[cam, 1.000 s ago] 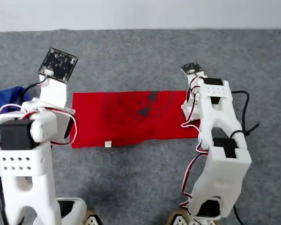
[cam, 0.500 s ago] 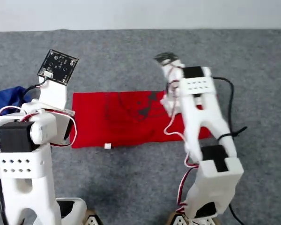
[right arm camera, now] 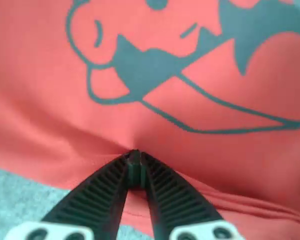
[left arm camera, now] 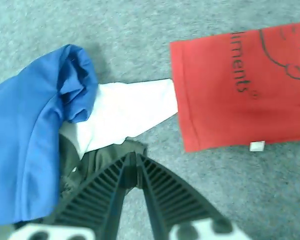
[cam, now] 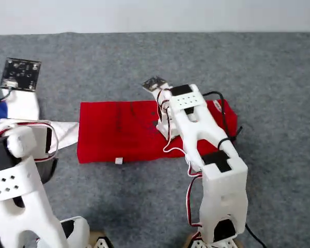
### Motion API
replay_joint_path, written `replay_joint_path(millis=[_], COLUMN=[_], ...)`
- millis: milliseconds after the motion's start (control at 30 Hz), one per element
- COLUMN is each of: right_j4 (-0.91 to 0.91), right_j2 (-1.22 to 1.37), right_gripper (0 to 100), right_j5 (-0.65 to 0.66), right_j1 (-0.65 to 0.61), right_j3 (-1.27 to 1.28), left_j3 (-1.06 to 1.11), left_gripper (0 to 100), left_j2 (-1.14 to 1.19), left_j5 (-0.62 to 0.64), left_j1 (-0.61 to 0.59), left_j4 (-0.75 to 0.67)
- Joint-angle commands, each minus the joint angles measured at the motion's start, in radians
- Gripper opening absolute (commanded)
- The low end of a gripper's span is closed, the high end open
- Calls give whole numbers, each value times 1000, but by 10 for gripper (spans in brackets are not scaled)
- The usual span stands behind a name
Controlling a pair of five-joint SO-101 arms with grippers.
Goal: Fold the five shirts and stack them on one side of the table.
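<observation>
A red shirt [cam: 119, 137] lies in the middle of a grey counter [cam: 248, 67], already narrowed to a long strip running left to right. The right arm [cam: 196, 129] stretches over the shirt's right half. Its pincer [right arm camera: 134, 162] is shut and empty, pressing on the red cloth, just near of the printed cartoon, and the fabric puckers at the tips.

At the left edge of the counter sits a loose heap: a blue shirt [left arm camera: 30, 130], a white shirt [left arm camera: 130, 110] whose corner touches the red shirt's left end, and a dark cloth [left arm camera: 97, 155]. The left pincer [left arm camera: 132, 162] hangs above the dark cloth with its tips together; whether any cloth is caught between them is unclear.

The step in hand looks like smoothing the red shirt flat. The next move likely calls for keeping the right pincer on the shirt to smooth it further, before any grasp for a fold.
</observation>
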Motion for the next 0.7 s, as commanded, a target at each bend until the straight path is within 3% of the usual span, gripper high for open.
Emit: replay_joint_path(millis=[0, 500, 667], right_j4=[15, 314, 424], right_j2=[-13, -209, -302], right_gripper=[9, 9, 9], right_j5=[-17, -17, -17], right_j1=[-4, 5, 45], right_j3=[-104, -336, -336], left_j3=[-4, 28, 101], left_gripper=[7, 17, 186], left_j2=[-21, -3, 106], left_j5=[-15, 23, 37], left_j1=[-26, -43, -40], left_j4=[20, -6, -92])
